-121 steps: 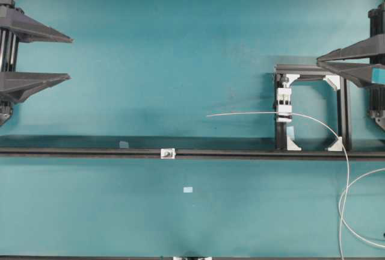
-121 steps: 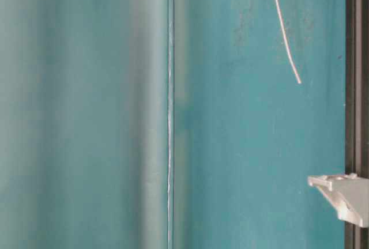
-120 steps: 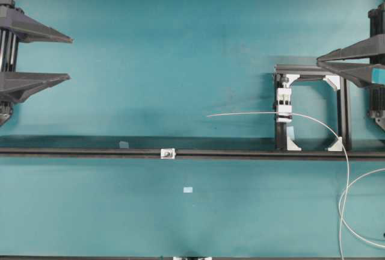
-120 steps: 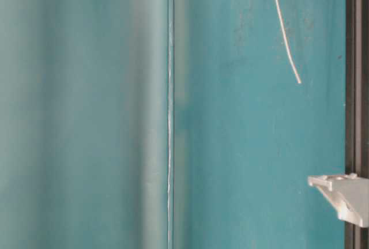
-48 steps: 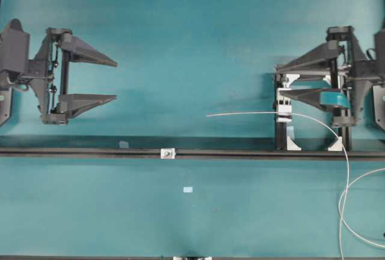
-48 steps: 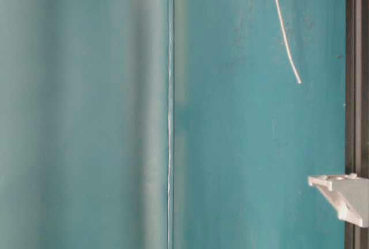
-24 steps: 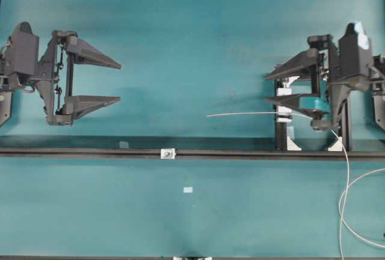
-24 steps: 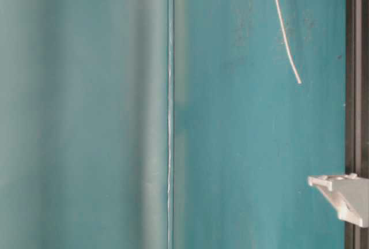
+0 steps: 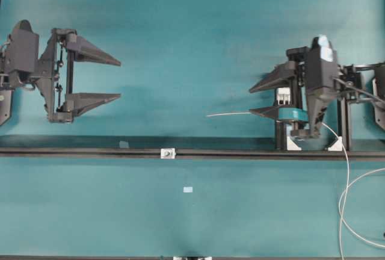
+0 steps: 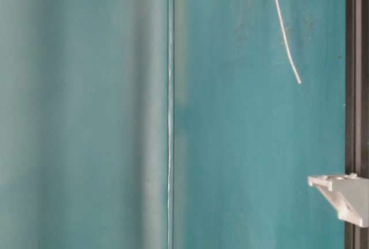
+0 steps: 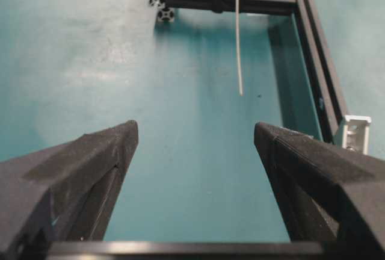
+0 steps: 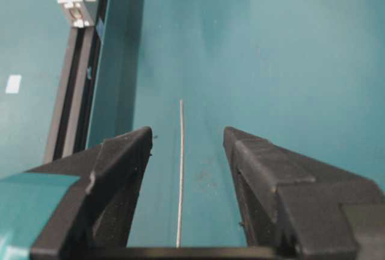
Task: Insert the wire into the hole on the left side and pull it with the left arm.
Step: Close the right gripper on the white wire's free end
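Note:
The thin pale wire point(image 9: 228, 114) sticks out leftward from the white ribbed clip point(image 9: 283, 97), its free end in the air above the mat. My right gripper point(image 9: 251, 102), with teal tape on one finger, is open over the clip. In the right wrist view the wire point(image 12: 181, 151) runs between the fingers of the right gripper point(image 12: 187, 132), touching neither. The tiny white block with the hole point(image 9: 168, 153) sits on the black rail point(image 9: 90, 151), left of the wire's tip. My left gripper point(image 9: 119, 79) is wide open and empty at the far left, above the bare mat.
A black frame point(image 9: 343, 121) holds the clip at the right. The wire's slack loops point(image 9: 346, 200) at the right edge. A pale blue tape scrap point(image 9: 188, 189) lies in front of the rail. In the left wrist view, the wire point(image 11: 238, 43) and the block point(image 11: 356, 132) lie ahead.
My right gripper has moved left over the clip and now straddles the wire. The left gripper has come down. The wire has not shifted.

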Tool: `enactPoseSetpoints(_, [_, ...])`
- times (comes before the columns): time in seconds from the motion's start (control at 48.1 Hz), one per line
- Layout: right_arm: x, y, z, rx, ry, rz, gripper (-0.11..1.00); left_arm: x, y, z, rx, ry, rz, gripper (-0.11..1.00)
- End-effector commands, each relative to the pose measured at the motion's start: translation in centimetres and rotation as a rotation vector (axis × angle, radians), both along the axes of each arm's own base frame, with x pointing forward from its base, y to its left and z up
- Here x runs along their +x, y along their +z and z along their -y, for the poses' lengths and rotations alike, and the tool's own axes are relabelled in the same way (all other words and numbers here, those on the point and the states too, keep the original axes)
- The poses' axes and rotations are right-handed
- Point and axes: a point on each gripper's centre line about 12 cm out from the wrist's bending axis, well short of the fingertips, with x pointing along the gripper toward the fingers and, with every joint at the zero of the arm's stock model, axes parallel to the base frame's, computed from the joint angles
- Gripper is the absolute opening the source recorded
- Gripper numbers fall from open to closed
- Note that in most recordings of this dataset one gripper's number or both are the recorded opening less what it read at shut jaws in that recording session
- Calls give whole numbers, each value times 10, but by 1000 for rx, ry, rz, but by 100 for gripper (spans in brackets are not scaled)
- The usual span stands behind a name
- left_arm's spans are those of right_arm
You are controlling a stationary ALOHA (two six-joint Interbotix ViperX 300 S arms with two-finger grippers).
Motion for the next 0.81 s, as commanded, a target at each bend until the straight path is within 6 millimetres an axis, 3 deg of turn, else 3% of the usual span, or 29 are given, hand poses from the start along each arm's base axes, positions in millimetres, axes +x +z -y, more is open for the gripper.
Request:
enactPoseSetpoints(0.0, [9,3,-1,9,-4,-7,63,4,7,-3,1,12,29,62])
enactPoseSetpoints(0.789, [33,-38,-2,3,-6,-195,63,2,5,-13,5,50,23,61])
